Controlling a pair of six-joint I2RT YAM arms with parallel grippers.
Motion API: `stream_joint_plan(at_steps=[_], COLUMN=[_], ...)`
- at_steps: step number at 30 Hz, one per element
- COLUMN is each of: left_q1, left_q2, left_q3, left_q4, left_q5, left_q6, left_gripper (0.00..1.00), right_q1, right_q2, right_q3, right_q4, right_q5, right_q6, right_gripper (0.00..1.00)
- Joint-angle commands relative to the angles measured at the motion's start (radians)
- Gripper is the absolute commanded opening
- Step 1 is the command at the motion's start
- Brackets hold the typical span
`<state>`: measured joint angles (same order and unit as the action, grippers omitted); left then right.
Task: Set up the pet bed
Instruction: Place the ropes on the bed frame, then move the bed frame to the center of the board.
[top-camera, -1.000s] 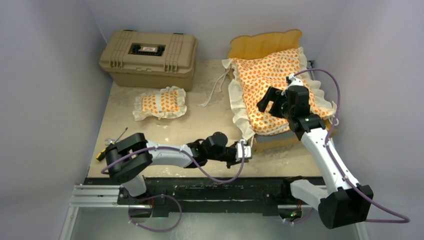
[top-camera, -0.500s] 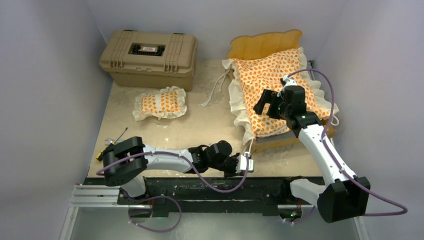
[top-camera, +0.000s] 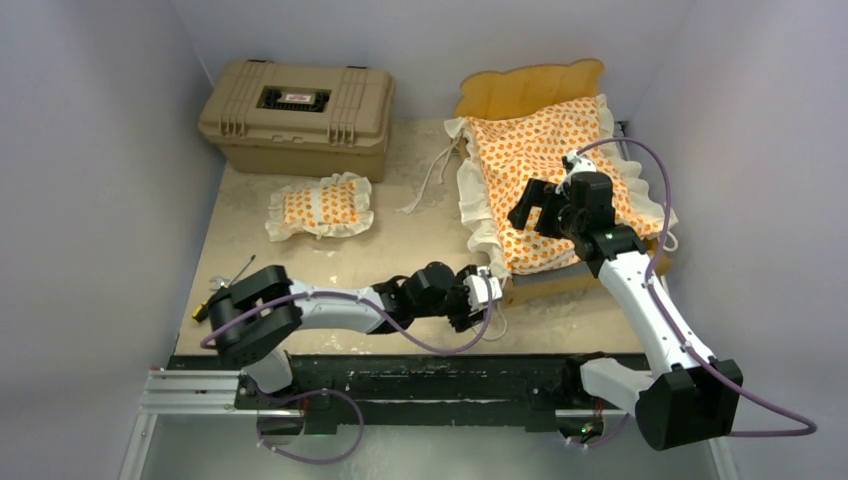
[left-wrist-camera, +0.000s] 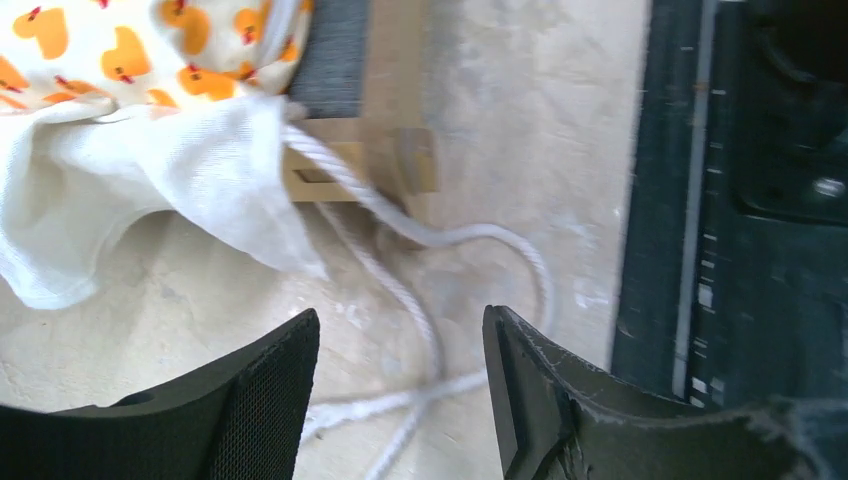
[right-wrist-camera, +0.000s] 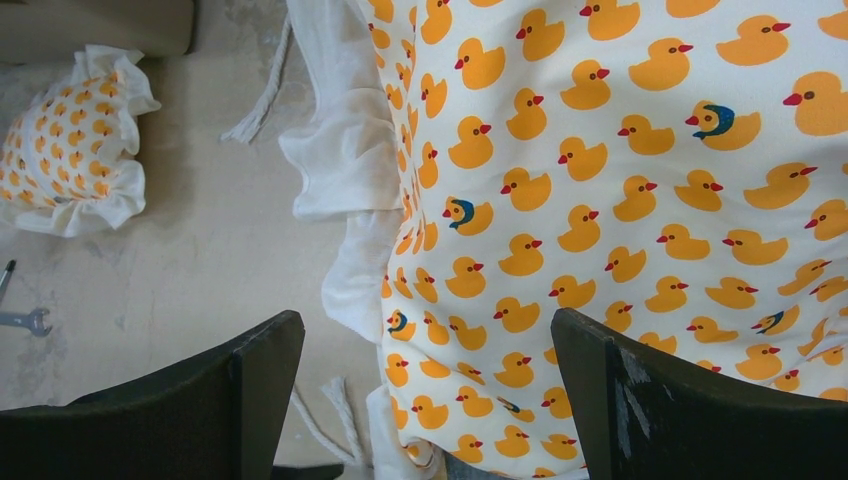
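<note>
At the near edge of the table the left arm lies low and reaches to the right, bringing the left gripper just beside the near left corner of the pet bed. Its jaws stand partly apart with nothing between them. In the left wrist view, below that gap, a white cord loops loosely over the bare tabletop. Just past it are the corner post of the light-wood frame and a strip of the grey base. The white ruffle spills over the frame's edge onto the table. Near the table's left edge lies a small screwdriver, and the right wrist view shows a little wrench at its left border. Farther in, the right gripper hangs over the near half of the mattress cushion. Its jaws are spread wide and hold nothing, with the duck-printed fabric showing between the fingers. The cushion lies on the frame slightly askew, and its ruffle overhangs the left side. A second white cord trails from its far left corner onto the table. The matching pillow lies on the table to the left, well apart from the bed. Behind the pillow a tan hard case stands closed at the far left. The scalloped headboard rises upright at the far end of the bed.
</note>
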<state>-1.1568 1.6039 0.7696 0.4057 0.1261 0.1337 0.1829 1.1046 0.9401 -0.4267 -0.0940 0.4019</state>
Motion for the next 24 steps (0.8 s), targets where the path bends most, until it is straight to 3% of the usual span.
stream_joint_plan(at_steps=[1, 5, 10, 18, 24], left_q1=[0.051, 0.073, 0.139, 0.248, 0.312], left_q2=[0.123, 0.176, 0.06, -0.023, 0.055], left_q3=[0.102, 0.134, 0.055, 0.178, 0.337], left_q4=[0.067, 0.09, 0.191, 0.023, -0.13], left_q5=[-0.002, -0.01, 0.003, -0.121, -0.186], left_q6=[-0.011, -0.015, -0.11, -0.236, -0.366], left_gripper=[0.6, 0.59, 0.59, 0.64, 0.65], right_q1=[0.0, 0.001, 0.001, -0.001, -0.001], right_q2=[-0.024, -0.022, -0.03, -0.061, -0.151], right_q3=[0.002, -0.011, -0.017, -0.001, 0.007], right_q4=[0.011, 0.014, 0.007, -0.036, -0.261], right_q5=[-0.001, 0.015, 0.149, 0.33, 0.529], right_q6=[-0.014, -0.009, 0.027, 0.083, 0.367], right_gripper=[0.99, 0.99, 0.99, 0.99, 0.99])
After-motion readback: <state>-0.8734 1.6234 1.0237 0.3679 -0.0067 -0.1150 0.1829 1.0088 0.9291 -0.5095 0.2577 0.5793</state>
